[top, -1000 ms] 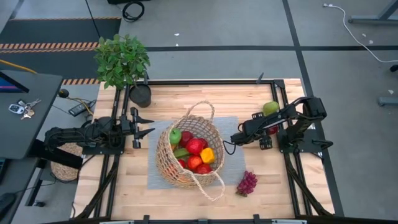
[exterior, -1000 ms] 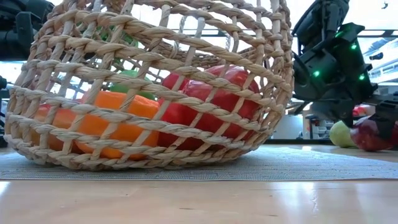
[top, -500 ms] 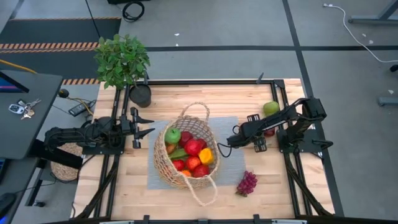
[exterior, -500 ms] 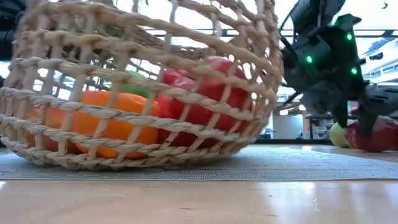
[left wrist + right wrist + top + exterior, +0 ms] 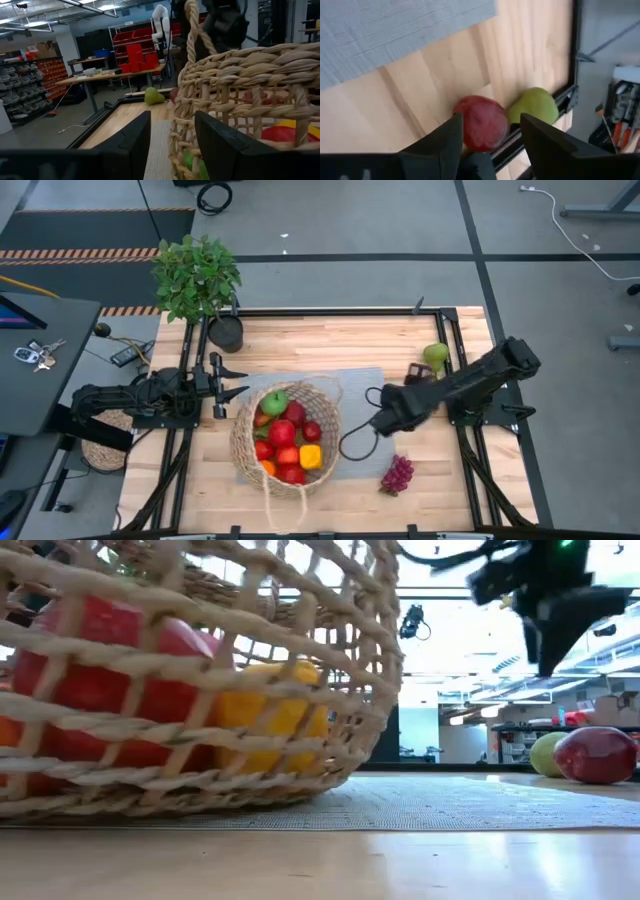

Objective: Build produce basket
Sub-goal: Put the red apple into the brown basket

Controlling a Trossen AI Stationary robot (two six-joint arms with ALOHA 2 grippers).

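The wicker basket (image 5: 285, 435) stands on the grey mat (image 5: 360, 385), holding red apples, a green apple (image 5: 273, 402) and a yellow pepper (image 5: 310, 457). My right gripper (image 5: 385, 418) hangs above the mat's right part, right of the basket, open with nothing between its fingers (image 5: 491, 120). Below it, by the right rail, a red apple (image 5: 480, 122) and a green fruit (image 5: 535, 107) lie on the wood. Purple grapes (image 5: 397, 474) lie near the mat's near right corner. My left gripper (image 5: 240, 380) waits open at the table's left, close to the basket's rim (image 5: 200, 75).
A leafy potted plant (image 5: 198, 275) in a black pot (image 5: 226, 333) stands at the far left corner. A black frame rail (image 5: 470, 480) runs around the table. A loop of black cable (image 5: 355, 442) hangs from my right arm over the mat.
The basket has slid toward the table's left and near edges and turned about, and its fruit has shifted inside. My right gripper has risen well above the table and rolled, drawing away from the basket's right side.
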